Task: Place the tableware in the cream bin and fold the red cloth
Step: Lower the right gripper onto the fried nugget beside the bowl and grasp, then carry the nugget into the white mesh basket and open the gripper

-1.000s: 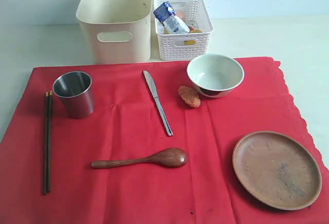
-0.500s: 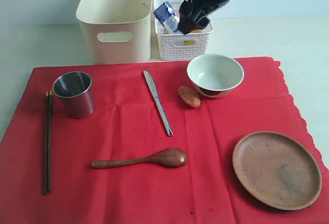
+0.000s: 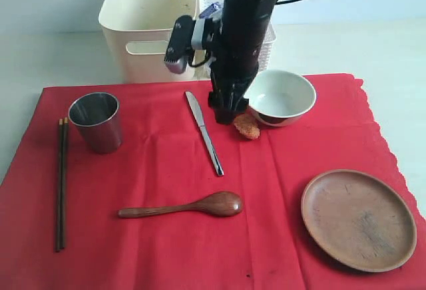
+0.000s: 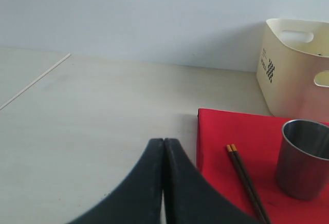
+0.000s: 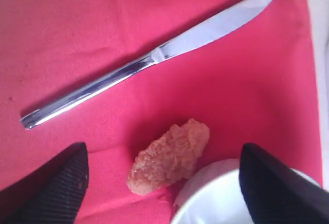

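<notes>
The red cloth carries a steel cup, dark chopsticks, a silver knife, a wooden spoon, a pale bowl and a round wooden plate. Behind the cloth stands the cream bin. My right gripper hangs open just above the cloth between knife and bowl. In the right wrist view its fingers straddle a fried food piece beside the bowl rim. My left gripper is shut and empty over bare table, left of the cloth edge.
A white lattice basket stands right of the cream bin, mostly hidden behind my right arm. The left wrist view shows the cup, chopsticks and bin ahead. Pale tabletop surrounds the cloth.
My right arm has come down from above the lattice basket to just over the fried food piece beside the bowl. Its jaws stayed open. Nothing on the cloth has moved.
</notes>
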You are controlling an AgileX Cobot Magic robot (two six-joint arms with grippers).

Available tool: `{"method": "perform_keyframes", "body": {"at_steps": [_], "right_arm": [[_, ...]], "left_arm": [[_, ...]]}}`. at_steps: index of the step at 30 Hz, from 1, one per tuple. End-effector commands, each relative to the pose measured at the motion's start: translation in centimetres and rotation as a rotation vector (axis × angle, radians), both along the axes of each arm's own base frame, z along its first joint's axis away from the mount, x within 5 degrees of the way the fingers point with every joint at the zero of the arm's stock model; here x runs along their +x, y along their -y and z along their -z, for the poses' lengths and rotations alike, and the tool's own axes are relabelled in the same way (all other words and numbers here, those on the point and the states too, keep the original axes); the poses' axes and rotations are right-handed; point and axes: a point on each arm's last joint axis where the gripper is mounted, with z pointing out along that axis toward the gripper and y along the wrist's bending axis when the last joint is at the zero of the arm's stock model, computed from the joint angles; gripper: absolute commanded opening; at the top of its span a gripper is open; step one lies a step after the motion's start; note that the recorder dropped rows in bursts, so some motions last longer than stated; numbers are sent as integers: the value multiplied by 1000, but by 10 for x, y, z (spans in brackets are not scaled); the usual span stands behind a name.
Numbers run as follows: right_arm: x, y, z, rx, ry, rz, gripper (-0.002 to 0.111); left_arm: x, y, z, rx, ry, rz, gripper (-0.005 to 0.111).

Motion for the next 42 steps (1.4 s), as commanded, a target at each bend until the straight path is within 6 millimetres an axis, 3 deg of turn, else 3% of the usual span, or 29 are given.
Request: {"method": "perform_keyframes", "body": {"at_steps": [1, 9, 20, 23, 31, 36, 42], "right_arm": [[-3, -8, 19, -89, 24, -33, 75], [4, -5, 44, -222, 90, -9, 75], [9, -8, 68, -238, 101, -37, 75], [9, -8, 68, -243, 106, -40, 66], [10, -8, 68, -244, 110, -42, 20], [9, -8, 69, -232, 97, -33, 4], [11, -18, 64, -104, 125, 24, 3]], "left_arm": [[0, 1, 0, -7, 4, 8, 1], [0, 1, 0, -7, 4, 8, 1], [0, 1, 0, -7, 4, 8, 1], [0, 1, 0, -7, 4, 8, 1], [0, 1, 0, -7, 4, 8, 1], [0, 1, 0, -7, 4, 8, 1], [0, 1, 0, -7, 4, 8, 1]]}}
